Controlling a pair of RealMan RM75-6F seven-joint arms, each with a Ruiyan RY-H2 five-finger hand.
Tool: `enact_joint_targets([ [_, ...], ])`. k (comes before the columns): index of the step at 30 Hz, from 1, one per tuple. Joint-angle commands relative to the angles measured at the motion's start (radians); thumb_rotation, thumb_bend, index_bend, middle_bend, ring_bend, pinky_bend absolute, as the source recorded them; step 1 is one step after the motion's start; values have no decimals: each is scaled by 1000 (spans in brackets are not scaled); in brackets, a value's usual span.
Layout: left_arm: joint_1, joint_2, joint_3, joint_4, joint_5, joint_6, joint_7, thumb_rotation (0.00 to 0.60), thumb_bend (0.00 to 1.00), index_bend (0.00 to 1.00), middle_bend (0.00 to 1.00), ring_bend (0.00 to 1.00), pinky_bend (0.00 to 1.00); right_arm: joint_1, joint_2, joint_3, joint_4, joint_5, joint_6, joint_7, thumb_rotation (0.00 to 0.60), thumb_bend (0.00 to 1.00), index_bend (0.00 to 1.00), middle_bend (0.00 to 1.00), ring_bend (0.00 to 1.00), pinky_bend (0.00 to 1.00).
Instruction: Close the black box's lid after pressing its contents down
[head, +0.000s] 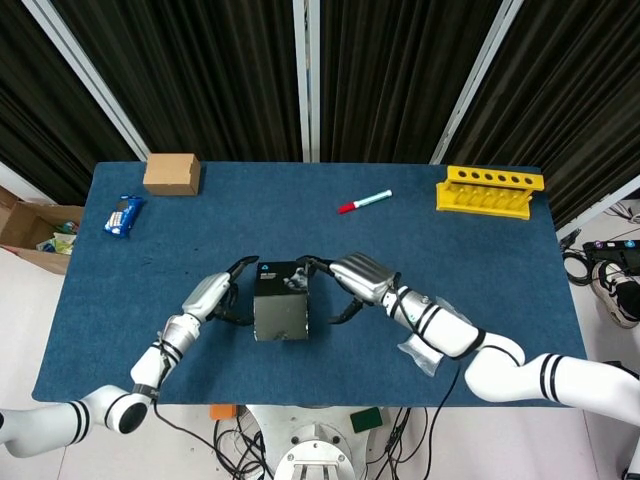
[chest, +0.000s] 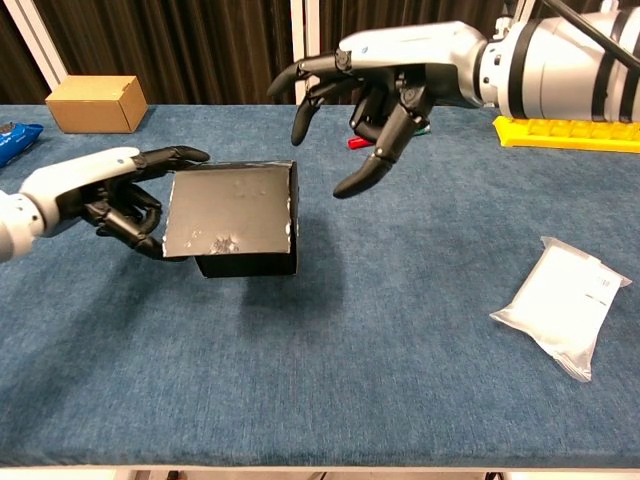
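The black box (head: 281, 314) stands at the middle of the blue table, its glossy lid (chest: 232, 205) still tilted over the opening, so the contents are hidden. My left hand (head: 208, 296) sits against the box's left side. Its fingers (chest: 128, 213) curl beside the wall and the thumb reaches toward the lid's back left corner, gripping nothing. My right hand (chest: 385, 85) hovers above and to the right of the box with fingers spread and pointing left, clear of the lid. In the head view the right hand (head: 356, 276) lies just right of the box.
A white pouch (chest: 562, 300) lies on the table at the right, near my right forearm. Along the far side are a cardboard box (head: 171, 173), a blue snack packet (head: 123, 215), a red-capped marker (head: 364, 201) and a yellow rack (head: 489, 191).
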Motion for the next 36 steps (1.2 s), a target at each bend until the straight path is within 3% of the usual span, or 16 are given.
enact_joint_targets([
  [1,43,42,16,-58,-24,57,97,600,0,51,29,702,923,50,-37,22,-21,164,8,-175,600,2,136,304,834,1000],
  [6,101,99,38,-111,-26,144,197,600,0,51,25,700,923,117,-94,5,-38,362,79,-415,600,1,135,318,845,1000],
  [10,160,140,57,-138,-15,236,264,600,0,51,26,700,923,174,-158,-39,-44,494,190,-644,600,5,146,330,850,1000],
  [15,218,173,86,-155,17,296,250,600,0,51,26,701,923,202,-258,-80,-26,547,324,-835,600,5,184,353,856,1000],
  [26,273,183,111,-124,83,332,165,600,0,51,26,700,924,179,-408,-138,49,507,436,-977,600,7,217,373,858,1000],
  [36,277,173,104,-107,104,316,149,600,0,52,26,701,924,142,-453,-102,67,473,477,-981,600,5,229,402,860,1000],
])
